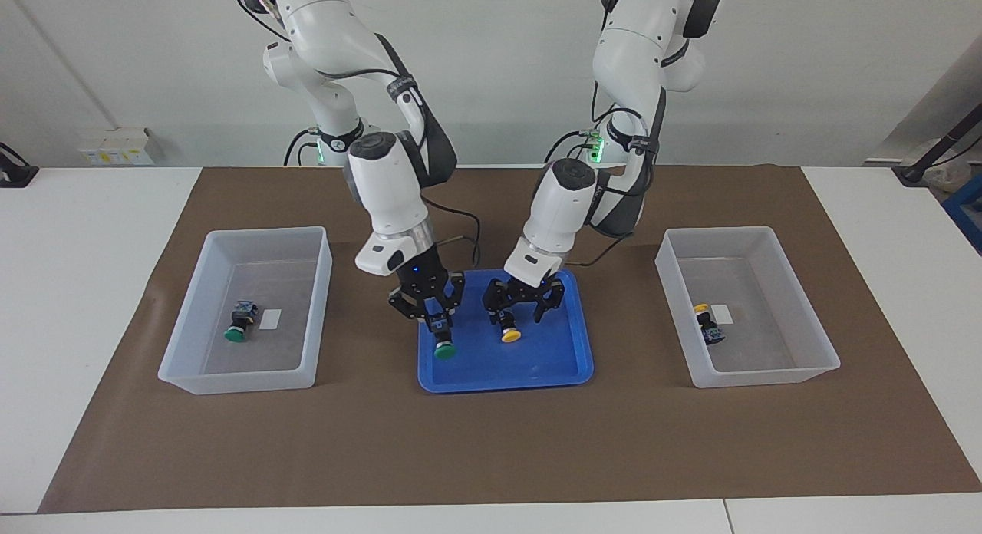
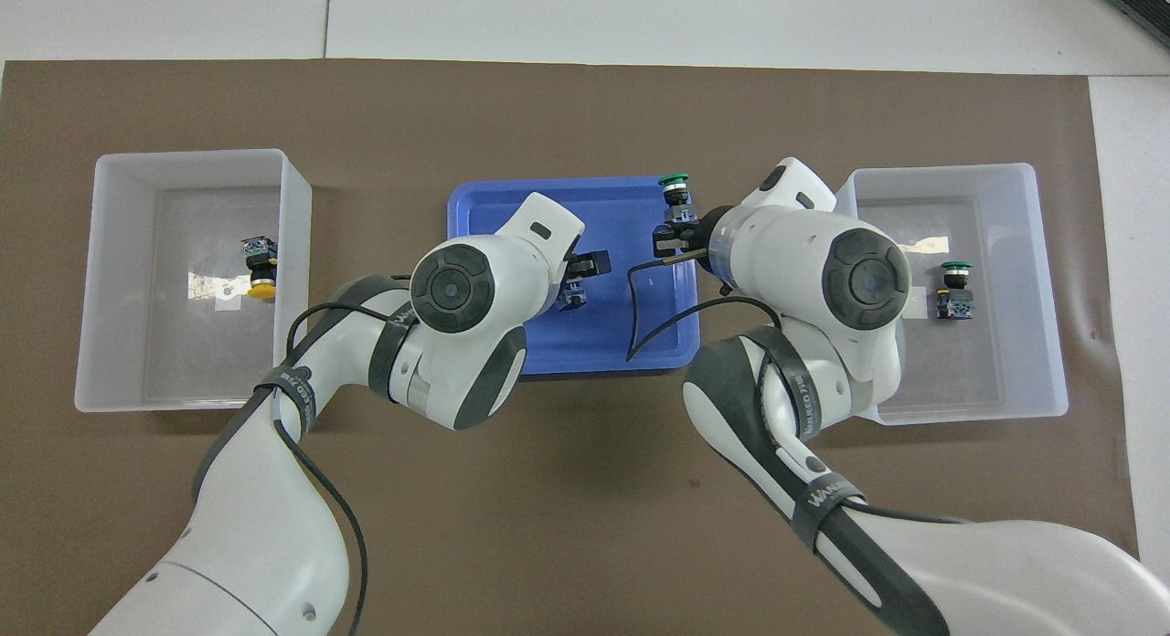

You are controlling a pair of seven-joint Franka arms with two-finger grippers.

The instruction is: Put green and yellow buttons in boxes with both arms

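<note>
My right gripper (image 1: pixel 434 316) is shut on a green button (image 1: pixel 443 344) and holds it just above the blue tray (image 1: pixel 537 365); the button also shows in the overhead view (image 2: pixel 675 185). My left gripper (image 1: pixel 522 311) is open and low over the tray, its fingers astride a yellow button (image 1: pixel 508 331). In the overhead view the left hand (image 2: pixel 576 284) covers most of that button. A second green button (image 1: pixel 239 325) lies in the clear box (image 1: pixel 192 304) at the right arm's end. A second yellow button (image 1: pixel 709 322) lies in the clear box (image 1: pixel 805 319) at the left arm's end.
The blue tray (image 2: pixel 484 216) sits mid-table between the two clear boxes (image 2: pixel 119 280) (image 2: pixel 1033 280) on a brown mat (image 1: pixel 491 449). Each box has a small white label on its floor. A black cable (image 2: pixel 640 316) hangs over the tray.
</note>
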